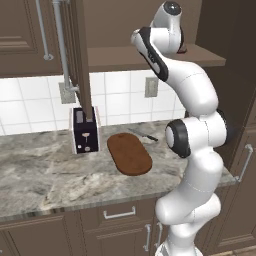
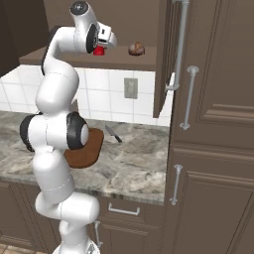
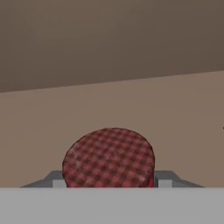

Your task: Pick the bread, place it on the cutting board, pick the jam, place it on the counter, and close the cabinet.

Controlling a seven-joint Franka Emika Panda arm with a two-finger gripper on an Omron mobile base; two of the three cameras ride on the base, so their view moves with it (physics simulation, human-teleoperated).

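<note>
The jam (image 3: 108, 157), a red jar with a chequered lid, stands on the shelf inside the open cabinet (image 2: 166, 59). My gripper (image 3: 109, 181) reaches into the cabinet, and its two fingertips (image 3: 56, 178) press against the jar's sides, shut on it. From the right base view the jam (image 2: 100, 50) peeks out just behind the hand (image 2: 103, 42). The bread (image 2: 136, 48) sits on the same shelf, a little to the right of the jar. Below, the oval cutting board (image 1: 129, 153) lies bare on the counter (image 1: 45, 170).
A dark toaster (image 1: 85, 130) stands left of the board and a knife (image 1: 143, 135) lies behind it. The open cabinet door (image 1: 80, 55) juts out over the toaster. A tall cabinet (image 2: 213, 124) with bar handles closes off the counter's right end.
</note>
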